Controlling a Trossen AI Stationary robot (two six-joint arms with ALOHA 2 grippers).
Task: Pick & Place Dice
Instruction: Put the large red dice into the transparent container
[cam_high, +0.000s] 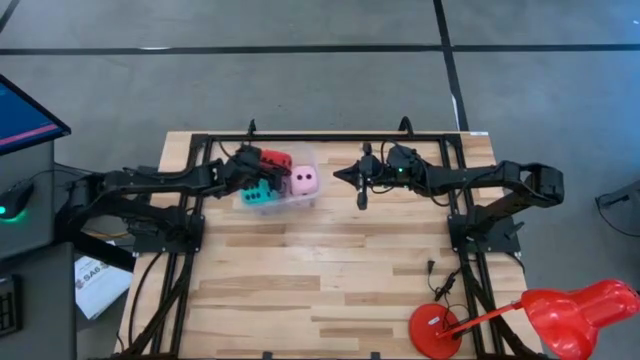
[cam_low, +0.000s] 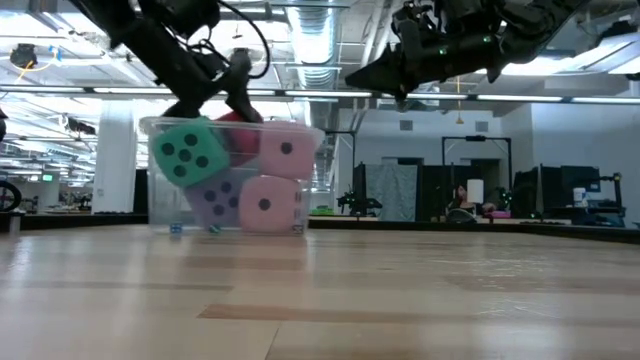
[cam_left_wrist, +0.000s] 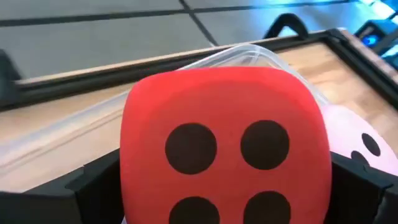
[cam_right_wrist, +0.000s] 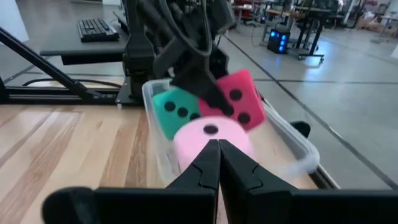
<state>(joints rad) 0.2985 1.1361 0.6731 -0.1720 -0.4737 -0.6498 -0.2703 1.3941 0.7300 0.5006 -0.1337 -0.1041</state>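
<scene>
While the left gripper (cam_high: 262, 163) holds the red die (cam_high: 275, 159) between wide-spread fingers above the tub (cam_high: 312, 196) of dice, it should release gently, centred, so nothing bounces out.

Lighting: bright, even, from overhead ceiling strips (cam_low: 150, 90) in the low view. Shadows: soft, faint on the table (cam_high: 330, 270). Glare: pale sheen across the near boards. Focus: red die (cam_left_wrist: 227, 146) close and blurred; background soft.
</scene>
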